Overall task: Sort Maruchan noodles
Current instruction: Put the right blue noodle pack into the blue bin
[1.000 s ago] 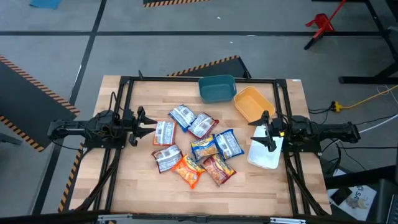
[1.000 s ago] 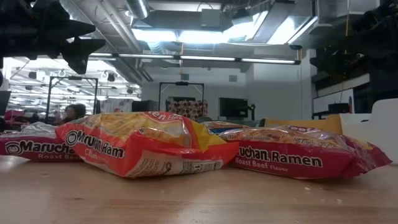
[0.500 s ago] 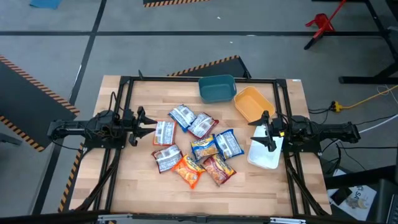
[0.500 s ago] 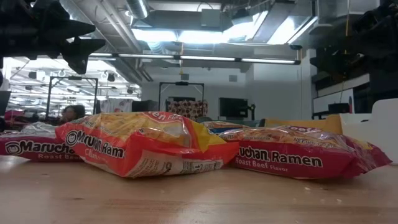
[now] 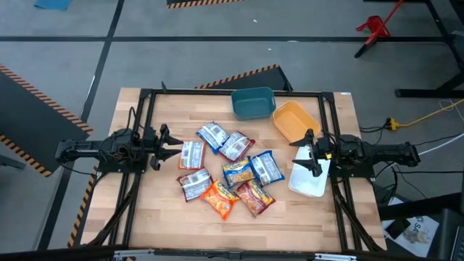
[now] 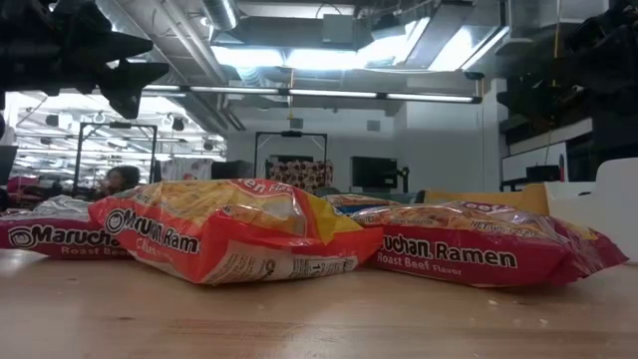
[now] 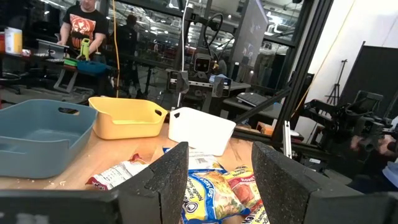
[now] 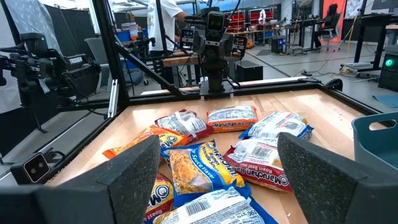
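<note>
Several Maruchan noodle packets (image 5: 228,170) lie flat in a loose cluster on the middle of the wooden table: red-and-silver ones (image 5: 191,154), blue-and-yellow ones (image 5: 266,167), orange-red ones (image 5: 220,199). In the low view an orange-red packet (image 6: 224,242) and a red one (image 6: 478,254) lie nearest. My left gripper (image 5: 168,145) is open and empty above the table's left side, beside the cluster. My right gripper (image 5: 307,152) is open and empty above the table's right side, over the white bin (image 5: 310,181).
A teal bin (image 5: 253,104) stands at the far edge, an orange bin (image 5: 296,122) to its right and the white bin at the right edge. A black frame (image 5: 145,101) borders the table. People show in the room beyond the table (image 7: 84,28).
</note>
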`<move>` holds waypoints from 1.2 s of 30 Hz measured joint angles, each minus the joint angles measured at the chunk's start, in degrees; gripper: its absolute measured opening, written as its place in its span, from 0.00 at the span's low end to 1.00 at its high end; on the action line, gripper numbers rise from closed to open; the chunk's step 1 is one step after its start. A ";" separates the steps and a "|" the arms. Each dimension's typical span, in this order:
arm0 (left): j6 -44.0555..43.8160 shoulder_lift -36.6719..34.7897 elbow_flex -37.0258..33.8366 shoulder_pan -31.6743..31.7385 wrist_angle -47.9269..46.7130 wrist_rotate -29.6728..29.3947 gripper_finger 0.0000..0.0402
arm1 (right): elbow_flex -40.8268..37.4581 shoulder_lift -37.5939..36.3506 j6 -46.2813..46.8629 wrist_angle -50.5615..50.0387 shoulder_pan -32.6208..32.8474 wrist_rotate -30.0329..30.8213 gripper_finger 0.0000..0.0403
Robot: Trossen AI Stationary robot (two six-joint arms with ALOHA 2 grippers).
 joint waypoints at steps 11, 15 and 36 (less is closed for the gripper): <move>0.00 0.00 0.00 -0.01 -0.02 0.00 0.42 | -0.09 -0.14 0.04 3.69 0.00 1.91 0.79; -0.01 -0.02 -0.02 0.01 0.00 0.00 0.42 | -0.07 -0.17 5.41 7.59 0.00 1.92 0.79; 0.00 -0.01 -0.02 0.01 0.00 0.00 0.42 | -0.05 -0.14 13.37 11.80 0.00 8.02 0.79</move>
